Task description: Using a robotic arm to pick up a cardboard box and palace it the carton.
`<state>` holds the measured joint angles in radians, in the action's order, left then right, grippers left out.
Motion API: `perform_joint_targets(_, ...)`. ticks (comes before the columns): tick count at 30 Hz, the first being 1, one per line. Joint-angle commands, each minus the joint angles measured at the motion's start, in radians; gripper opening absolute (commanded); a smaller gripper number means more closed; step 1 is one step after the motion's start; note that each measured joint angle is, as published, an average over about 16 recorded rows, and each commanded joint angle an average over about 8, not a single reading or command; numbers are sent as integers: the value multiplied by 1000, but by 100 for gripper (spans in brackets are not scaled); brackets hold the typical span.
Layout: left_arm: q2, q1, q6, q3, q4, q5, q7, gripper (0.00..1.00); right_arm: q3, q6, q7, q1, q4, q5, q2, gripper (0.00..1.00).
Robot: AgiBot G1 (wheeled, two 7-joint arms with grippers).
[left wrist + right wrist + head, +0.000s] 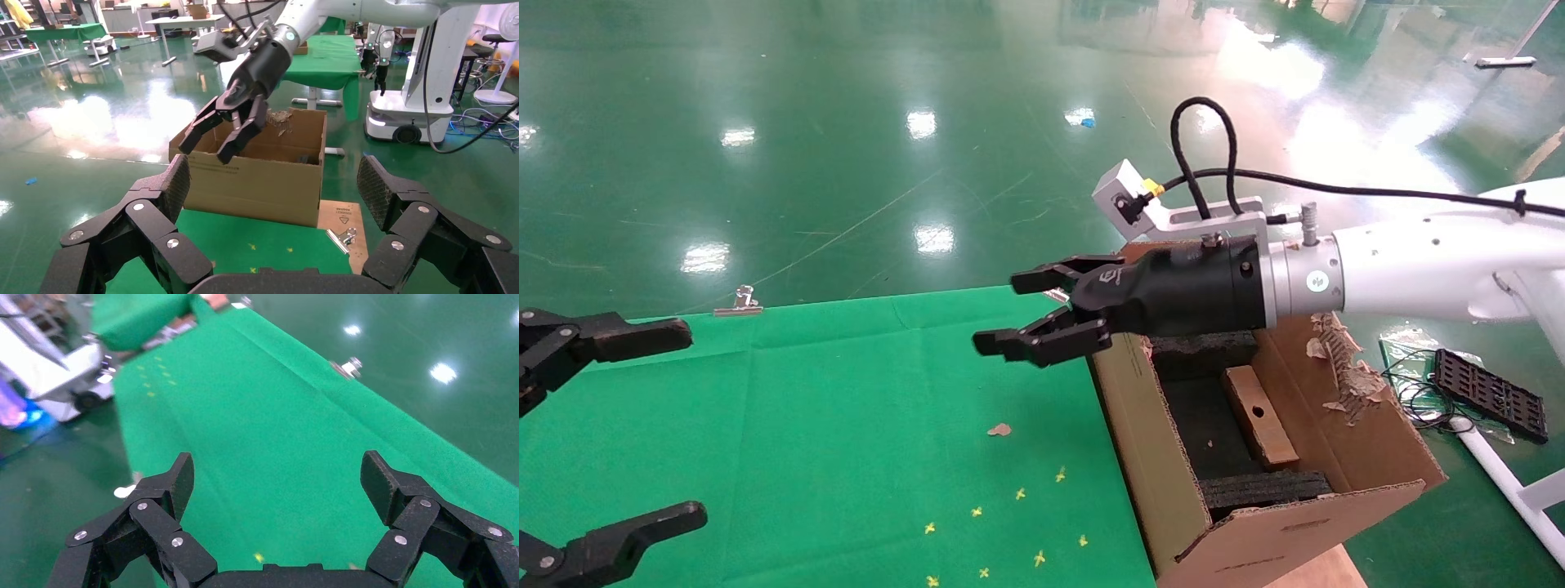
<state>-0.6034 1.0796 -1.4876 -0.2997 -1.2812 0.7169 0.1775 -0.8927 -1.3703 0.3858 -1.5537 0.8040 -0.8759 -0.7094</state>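
The carton stands open at the right edge of the green table, with black foam inserts inside and torn flaps. The cardboard box lies inside it between the foam pieces. The robotic arm, my right one, reaches leftward above the carton's far left corner. Its gripper is open and empty, past the carton rim and above the cloth. It also shows in the left wrist view above the carton. My left gripper is open and empty at the table's left side.
The green cloth carries yellow cross marks and a small scrap. A metal clip sits on its far edge. A black tray with cables lies on the floor to the right.
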Motion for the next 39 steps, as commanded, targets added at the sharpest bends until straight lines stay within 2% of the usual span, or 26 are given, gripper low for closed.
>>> perform_joint_targets(1,0,0,0,0,0,0,0,100,49,-10,-16,38,39,12,8,100)
perform_joint_targets(25,1,0,1,-1,0,-1,-1,100,614,-126,-197,480,481,146,98,100)
perform_joint_targets(30,1,0,1,-1,0,-1,-1,100,660,-135,-208,516,516,158,105,100)
perform_joint_targets(39,1,0,1,-1,0,-1,-1,100,639,-131,-202,500,499,153,103,100)
